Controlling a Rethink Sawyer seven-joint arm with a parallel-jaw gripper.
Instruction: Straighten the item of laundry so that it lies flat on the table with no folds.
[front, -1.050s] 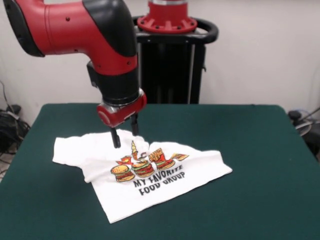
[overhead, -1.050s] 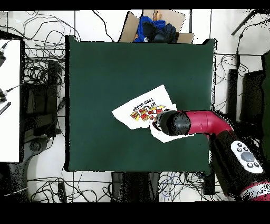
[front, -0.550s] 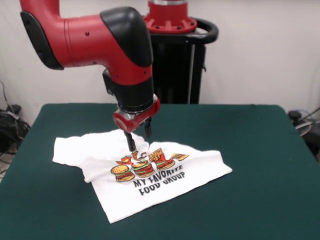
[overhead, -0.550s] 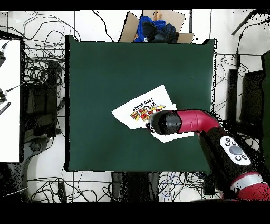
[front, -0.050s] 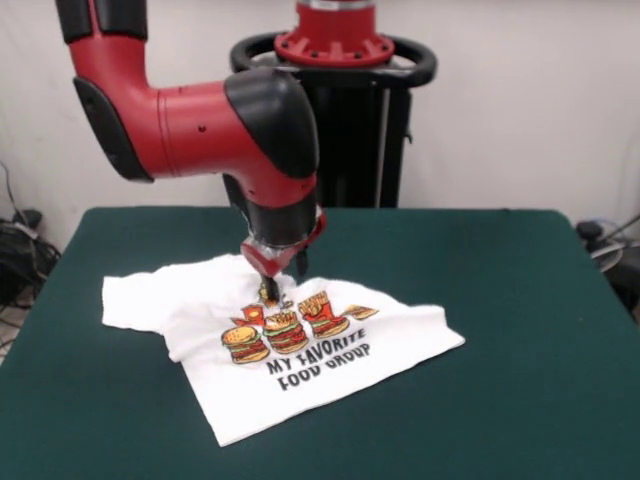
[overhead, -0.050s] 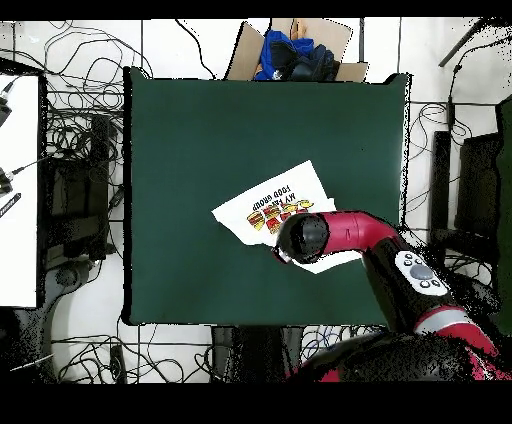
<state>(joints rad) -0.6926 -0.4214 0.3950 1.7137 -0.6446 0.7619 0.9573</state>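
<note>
From the front, the white T-shirt (front, -0.050s: 290, 350) lies crumpled on the green table (front, -0.050s: 520, 330), its burger print and "MY FAVORITE FOOD GROUP" text facing up, one sleeve spread toward the picture's left and the hem nearest the camera. The gripper (front, -0.050s: 281, 283) has moved rightward along the shirt's upper edge since a second ago and has come lower; its tips now meet the fabric just above the printed drink, and the cloth there has been nudged so that the printed items sit slightly differently. Its fingers are apart, not pinched on cloth. From overhead, the shirt (overhead, -0.050s: 268, 207) sits right of the table's (overhead, -0.050s: 200, 150) centre, and the arm's wrist (overhead, -0.050s: 303, 236) now covers more of the shirt's lower edge than before, having shifted leftward.
</note>
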